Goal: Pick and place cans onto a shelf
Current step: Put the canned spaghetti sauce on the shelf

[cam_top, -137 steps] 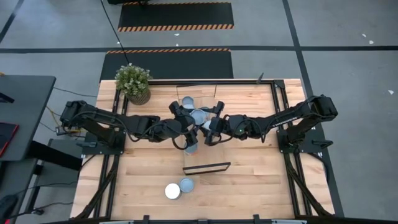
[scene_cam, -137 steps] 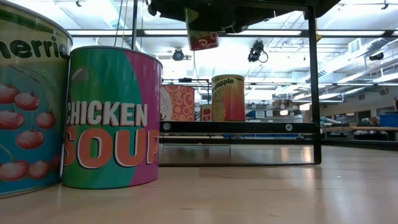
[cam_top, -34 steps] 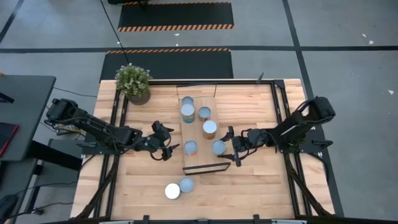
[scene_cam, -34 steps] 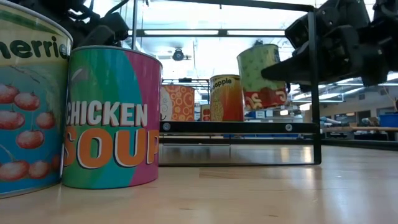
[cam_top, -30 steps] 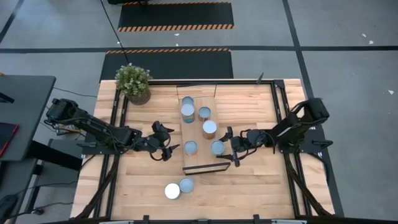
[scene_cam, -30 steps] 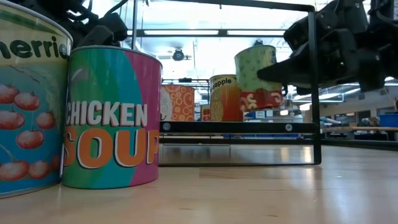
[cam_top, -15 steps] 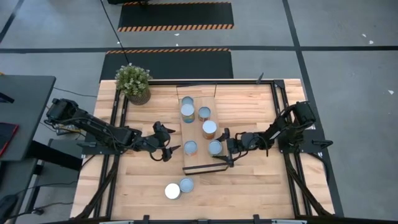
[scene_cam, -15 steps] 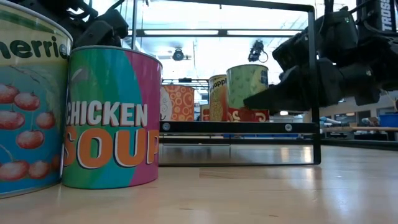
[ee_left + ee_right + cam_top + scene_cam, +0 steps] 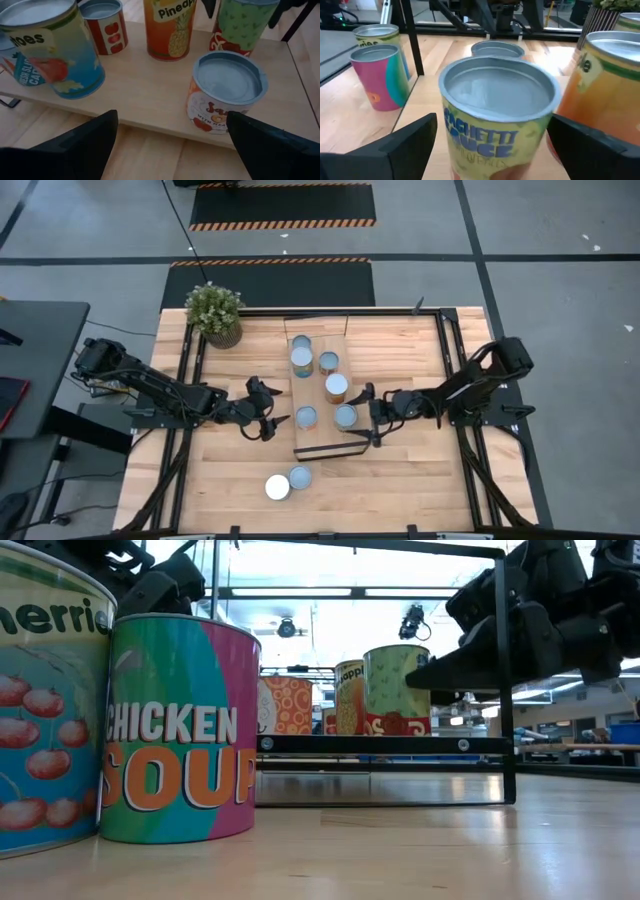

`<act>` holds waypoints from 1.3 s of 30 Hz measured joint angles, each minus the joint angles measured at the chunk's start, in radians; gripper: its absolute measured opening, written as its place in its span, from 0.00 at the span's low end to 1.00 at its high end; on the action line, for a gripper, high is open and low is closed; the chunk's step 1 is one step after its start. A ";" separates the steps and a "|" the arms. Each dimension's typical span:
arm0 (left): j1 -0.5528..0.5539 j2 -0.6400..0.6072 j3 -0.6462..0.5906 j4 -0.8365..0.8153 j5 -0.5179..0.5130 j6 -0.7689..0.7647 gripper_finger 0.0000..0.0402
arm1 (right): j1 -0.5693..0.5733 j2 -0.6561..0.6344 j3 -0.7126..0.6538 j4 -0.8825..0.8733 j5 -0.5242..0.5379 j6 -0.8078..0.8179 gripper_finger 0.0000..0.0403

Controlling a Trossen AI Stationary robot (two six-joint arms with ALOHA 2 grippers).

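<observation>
The shelf [image 9: 322, 438] is a pale board with a black frame at the table's middle. Several cans stand upright on it. The nearest two are a green spaghetti-sauce can [image 9: 345, 416] [image 9: 497, 115] and a short orange can [image 9: 307, 417] [image 9: 225, 95]. My right gripper [image 9: 369, 417] [image 9: 492, 125] is open just right of the green can, one finger on each side of it and apart from it. My left gripper [image 9: 271, 411] [image 9: 170, 125] is open and empty left of the shelf, facing the orange can. Two more cans [image 9: 288, 483] stand on the table near its front edge.
A potted plant [image 9: 215, 311] stands at the table's far left corner. The chicken soup can [image 9: 180, 730] and the cherries can [image 9: 45, 700] stand close before the low camera. The shelf's black end frame [image 9: 505, 670] rises at its near end. Bare wood lies on both sides of the shelf.
My right gripper carried the green can toward the table's front edge, lowered it onto the shelf beside the orange can and let go. It has then drawn back a little toward the right edge and up. The can stands upright on the board.
</observation>
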 joint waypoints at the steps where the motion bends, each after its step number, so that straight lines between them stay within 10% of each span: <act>1: 0.000 0.000 0.000 0.001 0.000 0.000 0.94 | 0.000 -0.015 -0.003 -0.015 0.000 -0.003 0.95; 22: 0.000 0.000 0.000 0.001 0.000 -0.002 0.94 | 0.000 -0.347 -0.005 -0.558 0.067 0.091 0.95; 39: 0.000 0.107 0.000 0.098 0.000 -0.009 0.94 | 0.012 -0.180 0.012 -0.427 0.199 0.170 0.95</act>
